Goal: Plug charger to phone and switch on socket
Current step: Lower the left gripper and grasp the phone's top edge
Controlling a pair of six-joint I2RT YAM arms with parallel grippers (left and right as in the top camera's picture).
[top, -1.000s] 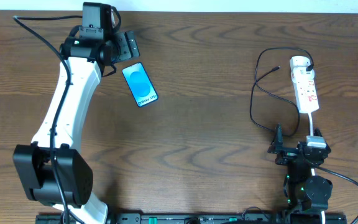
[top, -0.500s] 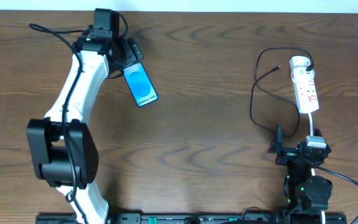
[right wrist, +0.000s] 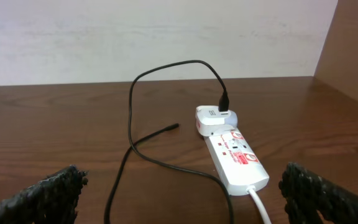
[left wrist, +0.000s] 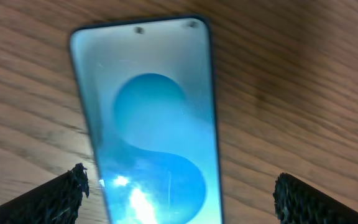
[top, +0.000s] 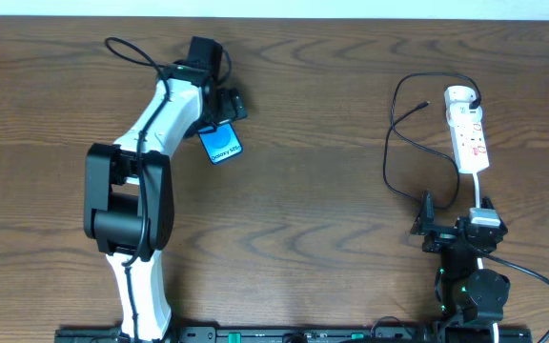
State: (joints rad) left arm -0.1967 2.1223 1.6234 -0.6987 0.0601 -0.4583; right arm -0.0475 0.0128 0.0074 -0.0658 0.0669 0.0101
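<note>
The phone lies flat on the wooden table, its blue screen up, its upper half hidden under my left gripper. In the left wrist view the phone fills the middle, and my left gripper is open, with a finger on each side of it and apart from its edges. The white socket lies at the far right. The black charger loops from an adapter at the socket's far end, and its plug tip lies free on the table. My right gripper is open and empty, near the socket's lead end.
The socket's white lead runs toward my right gripper. The charger cable curves across the table in front of it, tip pointing right. A pale wall stands behind the table's far edge.
My left arm has swung right, and its open gripper has moved from beside the phone's top-left to over the phone's upper half. The right arm, charger and socket have not moved.
</note>
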